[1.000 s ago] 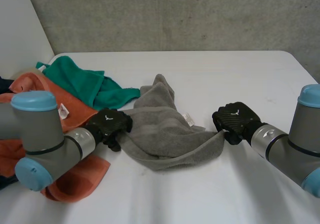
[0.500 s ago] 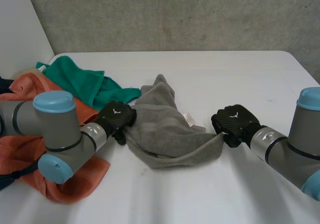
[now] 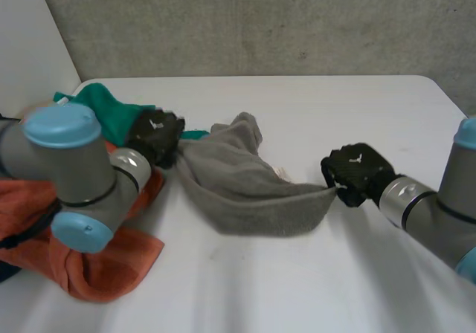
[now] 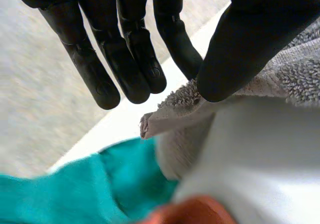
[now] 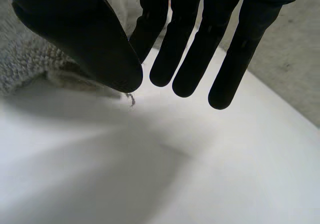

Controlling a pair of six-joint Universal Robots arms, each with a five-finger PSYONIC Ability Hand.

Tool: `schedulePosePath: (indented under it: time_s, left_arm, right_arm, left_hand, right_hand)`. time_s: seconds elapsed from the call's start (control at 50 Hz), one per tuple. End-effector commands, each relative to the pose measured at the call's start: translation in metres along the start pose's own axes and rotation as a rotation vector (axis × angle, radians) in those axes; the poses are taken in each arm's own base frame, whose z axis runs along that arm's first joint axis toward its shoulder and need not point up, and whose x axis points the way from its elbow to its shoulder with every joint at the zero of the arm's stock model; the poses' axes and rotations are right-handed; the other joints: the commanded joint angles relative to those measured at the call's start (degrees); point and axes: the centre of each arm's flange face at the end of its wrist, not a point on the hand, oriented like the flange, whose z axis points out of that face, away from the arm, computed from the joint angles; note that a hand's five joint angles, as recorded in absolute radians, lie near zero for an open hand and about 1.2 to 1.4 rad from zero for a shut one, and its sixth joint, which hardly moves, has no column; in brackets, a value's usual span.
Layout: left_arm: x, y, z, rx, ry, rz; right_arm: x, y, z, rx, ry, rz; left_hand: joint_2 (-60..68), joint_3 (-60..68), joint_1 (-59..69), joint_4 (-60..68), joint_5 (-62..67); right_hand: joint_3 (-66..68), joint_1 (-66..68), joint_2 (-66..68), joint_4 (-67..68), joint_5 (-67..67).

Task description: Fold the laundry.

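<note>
Grey towel (image 3: 249,195) strung across counter (image 3: 312,106), long axis approx. 9-to-3, btwn left robot hand (image 3: 155,134) thumb-pinching its 10 o'clock corner and right robot hand (image 3: 357,174) thumb-pinching its 3 o'clock corner, other fingers straight.

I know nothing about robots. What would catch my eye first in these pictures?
A grey towel is stretched between two black hands over the middle of the white table. The left hand pinches one corner and the right hand pinches the opposite end. Beside the left arm, a green cloth and an orange cloth lie in a heap.
</note>
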Motion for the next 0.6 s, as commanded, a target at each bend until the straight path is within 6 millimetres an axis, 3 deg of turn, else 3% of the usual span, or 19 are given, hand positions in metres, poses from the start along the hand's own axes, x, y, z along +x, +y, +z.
schedulePosePath:
  time_s: [0.02,0.06,0.12,0.2,0.24,0.34,0.38,0.44,0.5,0.6]
  left_arm:
    - [-0.025,-0.079,-0.044,0.212,-0.037,-0.055]
    - [-0.033,-0.106,-0.059,0.288,-0.045,-0.072]
    - [-0.039,-0.127,-0.072,0.345,-0.042,-0.088]
    - [-0.042,-0.129,-0.075,0.315,-0.043,-0.09]
    - [-0.043,-0.124,-0.075,0.285,-0.049,-0.092]
    - [-0.035,-0.086,-0.064,0.137,-0.018,-0.106]
    - [-0.023,-0.056,-0.062,0.025,0.028,-0.116]
    - [-0.005,-0.017,-0.07,-0.14,0.091,-0.139]
    - [0.009,0.004,-0.08,-0.208,0.133,-0.157]
    - [0.027,0.021,-0.088,-0.23,0.197,-0.196]
  right_arm:
    - [0.029,-0.055,-0.023,0.087,0.052,0.023]
    - [0.037,-0.081,-0.036,0.148,0.071,0.012]
    - [0.048,-0.118,-0.056,0.247,0.1,-0.012]
    - [0.061,-0.147,-0.076,0.333,0.133,-0.013]
    - [0.064,-0.149,-0.079,0.338,0.134,-0.006]
    - [0.062,-0.13,-0.069,0.285,0.096,0.023]
    - [0.053,-0.115,-0.058,0.245,0.063,0.027]
    - [0.048,-0.092,-0.042,0.181,0.046,0.025]
    - [0.048,-0.07,-0.027,0.119,0.057,0.025]
    - [0.049,-0.05,-0.013,0.066,0.085,0.041]
  left_hand:
    - [11.6,11.9,13.4,11.3,15.1]
    - [11.6,11.9,13.4,11.3,15.1]
    - [11.6,11.9,13.4,11.3,15.1]
    - [11.6,11.9,13.4,11.3,15.1]
    - [11.6,11.9,13.4,11.3,15.1]
    - [11.6,11.9,13.4,11.3,15.1]
    - [-10.9,-10.6,-9.1,-11.1,-7.3]
    - [-27.1,-26.7,-25.3,-27.3,-23.5]
    - [-41.8,-41.5,-40.0,-42.1,-38.3]
    - [-43.6,-43.3,-41.8,-43.8,-40.0]
  right_hand:
    - [11.7,15.6,12.7,11.2,11.4]
    - [11.7,15.6,12.7,11.2,11.4]
    - [11.7,15.6,12.7,11.2,11.4]
    - [11.7,15.6,12.7,11.2,11.4]
    - [11.7,15.6,12.7,11.2,11.4]
    - [11.7,15.6,12.7,11.2,11.4]
    - [11.7,15.6,12.7,11.2,11.4]
    - [11.7,15.6,12.7,11.2,11.4]
    - [11.7,15.6,12.7,11.2,11.4]
    - [11.7,15.6,12.7,11.2,11.4]
